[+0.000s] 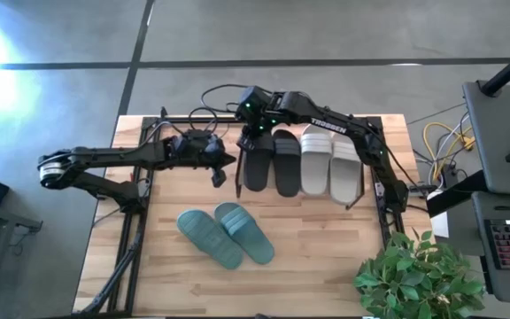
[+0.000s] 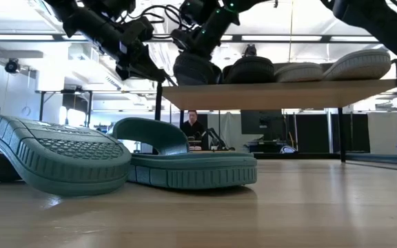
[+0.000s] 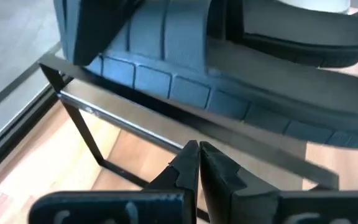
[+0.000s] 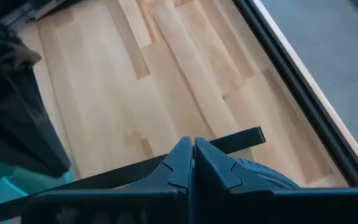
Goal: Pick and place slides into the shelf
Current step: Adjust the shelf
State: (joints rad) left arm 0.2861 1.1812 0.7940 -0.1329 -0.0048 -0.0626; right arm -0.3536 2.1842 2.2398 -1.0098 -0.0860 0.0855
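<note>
The low black metal-frame shelf with a pale wooden board top [image 1: 361,199] stands toward the far side of the light wooden bench [image 1: 326,266]. Four slides lie side by side on that shelf: the black pair of wide-strap slide sandals [image 1: 273,161] at its left end and the white pair of wide-strap slide sandals [image 1: 330,164] to the right of them. The teal-green pair of wide-strap slide sandals [image 1: 226,234] lies on the bench in front of the shelf, nearer its left end, the two shoes touching and angled; from table height one of them shows its ridged sole.

The right gripper [image 1: 248,142] hangs over the shelf's left end, by the far end of the outermost black slide, with its fingers clenched together and nothing between them. The left gripper [image 1: 222,164] hovers just left of the shelf's left edge, level with the black slides, likewise pinched closed and empty. A leafy green potted plant [image 1: 419,275] sits well to the shelf's right front, at the bench corner.
</note>
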